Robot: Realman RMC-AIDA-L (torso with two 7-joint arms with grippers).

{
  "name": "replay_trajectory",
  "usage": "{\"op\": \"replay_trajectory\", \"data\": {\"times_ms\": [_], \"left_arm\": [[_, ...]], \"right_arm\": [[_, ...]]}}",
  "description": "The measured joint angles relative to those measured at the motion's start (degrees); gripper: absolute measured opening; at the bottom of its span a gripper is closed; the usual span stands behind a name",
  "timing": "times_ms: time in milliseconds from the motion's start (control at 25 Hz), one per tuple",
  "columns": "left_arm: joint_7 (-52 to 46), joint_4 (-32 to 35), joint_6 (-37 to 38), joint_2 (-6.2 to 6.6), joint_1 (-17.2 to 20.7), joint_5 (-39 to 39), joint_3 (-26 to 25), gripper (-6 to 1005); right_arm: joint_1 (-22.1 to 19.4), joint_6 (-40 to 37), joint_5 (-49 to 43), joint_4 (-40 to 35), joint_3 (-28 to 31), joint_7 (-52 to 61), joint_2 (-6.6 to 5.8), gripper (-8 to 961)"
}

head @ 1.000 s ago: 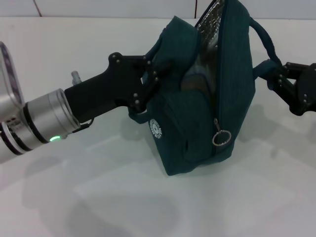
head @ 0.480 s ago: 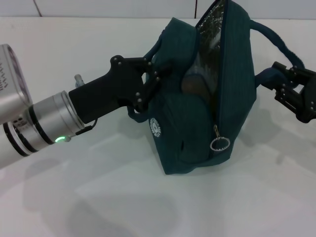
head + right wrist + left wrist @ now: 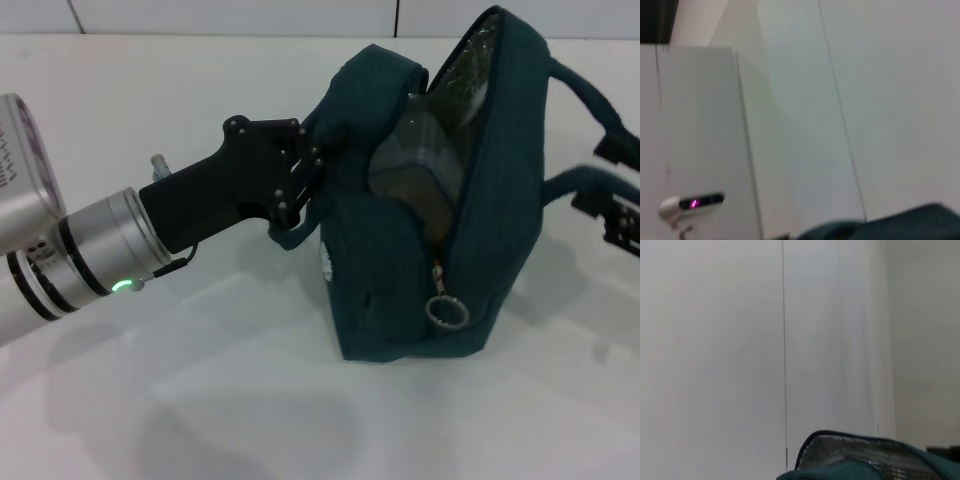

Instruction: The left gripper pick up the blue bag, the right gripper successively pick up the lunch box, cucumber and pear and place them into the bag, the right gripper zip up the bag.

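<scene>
The blue bag [image 3: 440, 200] stands upright on the white bench [image 3: 150, 400], toward the far right of the surface, its base resting on the bench top. Its zip opening runs up the near side and gapes wide — the silver foil lining [image 3: 470, 70] shows at the top, and a clear lunch box [image 3: 420, 160] sits inside, with a brownish shape behind it that cannot be identified. The zip pull, a metal ring [image 3: 446, 311], hangs low at the bottom end of the zip track, so the bag is unzipped. The left gripper [image 3: 305, 175] reaches in from the left edge of the bench, silver wrist and green light visible, and its black fingers are pressed onto the near carry strap [image 3: 300, 235] at the bag's left side, pinching it. The right gripper [image 3: 622, 210] sits at the right edge of the bench, only partly in frame beside the bag's far strap [image 3: 590, 95]; whether it grips that strap cannot be told. The left wrist view shows the foil-lined rim of the bag [image 3: 860, 455] against a pale wall. The right wrist view shows a dark teal edge of the bag [image 3: 910, 222] and a white cabinet with a small lit device [image 3: 692, 203].
</scene>
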Motion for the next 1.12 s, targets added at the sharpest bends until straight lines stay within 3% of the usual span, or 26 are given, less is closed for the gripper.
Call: {"op": "replay_trajectory", "data": {"times_ms": [120,240,600,800,1120], "left_arm": [[-0.11,0.0,0.0,0.0,0.0,0.0,-0.02,54],[-0.05,-0.05,-0.01,0.03,-0.03,0.0,0.02,56],[0.21,-0.1,-0.01,0.0,-0.4,0.01,0.2,60],[0.27,-0.53,-0.03,-0.08,-0.86,0.03,0.27,62],[0.98,-0.87,0.18,-0.19,-0.86,0.05,0.25,65]], "right_arm": [[-0.21,0.5,-2.98,-0.41,0.28,2.97,-1.79,644],[-0.76,0.79,-3.83,-0.3,0.55,3.43,-2.76,643],[0.18,-4.16,-13.27,-2.64,0.41,5.02,-3.2,637],[4.14,-8.53,-23.2,-3.2,0.38,8.36,-2.18,631],[6.96,-1.49,-26.84,-3.89,0.36,10.26,0.85,624]]}}
